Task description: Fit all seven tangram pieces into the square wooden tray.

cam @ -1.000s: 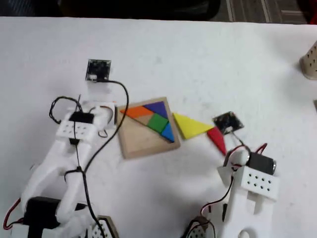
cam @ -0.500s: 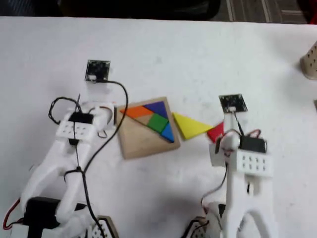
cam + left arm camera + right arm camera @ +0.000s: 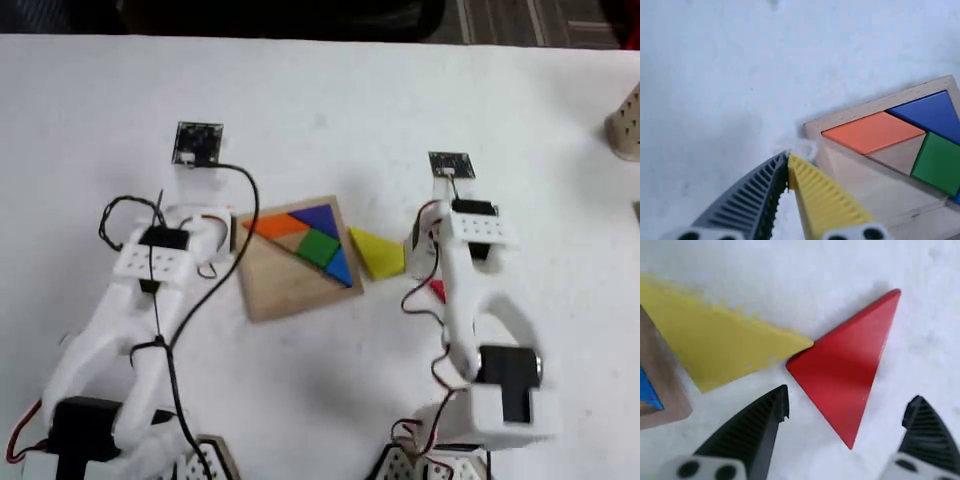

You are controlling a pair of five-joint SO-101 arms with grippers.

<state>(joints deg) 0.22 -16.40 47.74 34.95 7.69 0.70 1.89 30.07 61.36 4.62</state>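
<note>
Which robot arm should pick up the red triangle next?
The right arm, I'd say. The right gripper hangs open just over the red triangle. The left gripper is shut beside a corner of the wooden tray, on the side away from that piece.

The white surface [image 3: 330,90] sits under bright, even light from overhead. It is nearly washed out across the middle of the high view, while the room past its far edge is dark. Shadows are soft and pale: a faint grey smudge beneath the right arm [image 3: 470,290], and a thin darker patch beside the corner of the wooden tray [image 3: 860,107]. The red triangle [image 3: 845,365] carries a pale glossy streak, with a slim shadow hugging its edge. The blue piece [image 3: 932,112] shows a mild sheen.
</note>
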